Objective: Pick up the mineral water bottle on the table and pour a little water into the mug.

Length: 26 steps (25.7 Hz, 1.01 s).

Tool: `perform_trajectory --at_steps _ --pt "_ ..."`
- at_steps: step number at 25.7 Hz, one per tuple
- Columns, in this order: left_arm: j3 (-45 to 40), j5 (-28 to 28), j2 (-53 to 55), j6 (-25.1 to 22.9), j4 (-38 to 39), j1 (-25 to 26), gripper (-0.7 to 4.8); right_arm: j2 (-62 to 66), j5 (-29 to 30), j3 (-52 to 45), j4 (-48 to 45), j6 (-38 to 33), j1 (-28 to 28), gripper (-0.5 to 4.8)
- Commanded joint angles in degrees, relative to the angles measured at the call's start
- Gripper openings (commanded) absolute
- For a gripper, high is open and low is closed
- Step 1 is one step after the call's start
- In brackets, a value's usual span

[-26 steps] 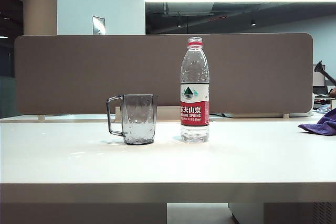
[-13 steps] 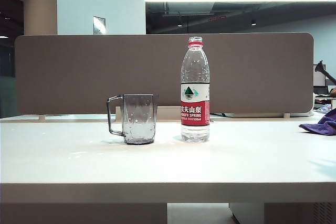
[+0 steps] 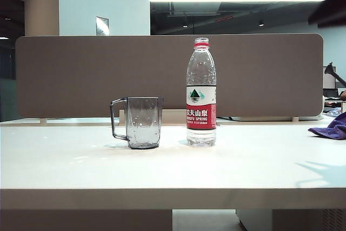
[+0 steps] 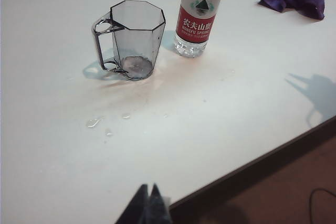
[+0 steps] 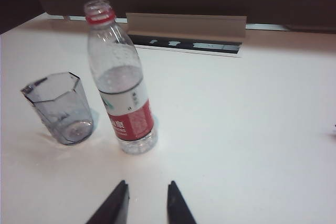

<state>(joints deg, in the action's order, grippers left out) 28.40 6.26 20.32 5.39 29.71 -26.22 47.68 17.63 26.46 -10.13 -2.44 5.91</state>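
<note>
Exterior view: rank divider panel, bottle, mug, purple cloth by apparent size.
1. Divider panel, by far the largest.
2. Bottle.
3. Mug, about half the bottle's height.
4. Purple cloth, cut off by the frame edge, so its rank is unsure.

White table [image 3: 243, 171], mug [image 3: 143, 123], mineral water bottle [image 3: 201, 96], purple cloth [image 3: 331, 128]

Only legible text: red-and-white label [image 3: 201, 113] on the tall clear plastic bottle [image 3: 201, 93]. White Chinese characters 农夫山泉, "NONGFU SPRING" under them, on the red band. Smaller line beneath is too small to read. No other text legible.
</note>
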Motion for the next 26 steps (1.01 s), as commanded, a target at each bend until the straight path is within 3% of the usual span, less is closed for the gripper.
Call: perform_trajectory --at_steps 1,4,7,9,11,13,16,19,25,26 --pt "0.2 0.0 0.0 -0.3 -0.4 0.0 -0.05 3.4 -1.0 -6.1 -17.2 -0.6 1.4 1.60" --pt "0.2 0.0 0.0 -0.3 -0.4 0.0 -0.05 8.4 -1.4 -8.2 -22.7 -0.6 3.1 1.69" --pt "0.2 0.0 0.0 -0.3 -0.4 0.0 -0.05 15.3 -1.4 -8.2 -29.5 -0.6 5.1 2.43" --pt "0.2 0.2 0.0 -0.3 -0.4 0.0 -0.05 23.1 -1.4 -8.2 -39.7 -0.6 6.8 2.58" --pt "0.2 0.0 0.0 -0.3 -0.4 0.0 -0.05 33.4 -1.4 -7.1 -51.3 -0.6 8.7 3.13" --pt "0.2 0.2 0.0 -0.3 -0.4 0.0 -0.05 38.5 -1.2 -6.1 -55.6 -0.6 9.1 3.40" --pt "0.2 0.0 0.0 -0.3 -0.4 0.0 -0.05 44.6 -1.0 -3.9 -59.1 -0.6 9.6 3.49" --pt "0.2 0.0 0.0 -0.3 -0.5 0.0 -0.05 48.8 -0.8 -1.3 -61.5 -0.6 9.9 3.89" --pt "0.2 0.0 0.0 -0.3 -0.4 0.0 -0.05 53.3 -0.8 3.9 -61.7 -0.6 10.6 3.94" --pt "0.2 0.0 0.0 -0.3 -0.4 0.0 -0.05 54.5 -0.9 5.4 -61.7 -0.6 11.0 4.16"
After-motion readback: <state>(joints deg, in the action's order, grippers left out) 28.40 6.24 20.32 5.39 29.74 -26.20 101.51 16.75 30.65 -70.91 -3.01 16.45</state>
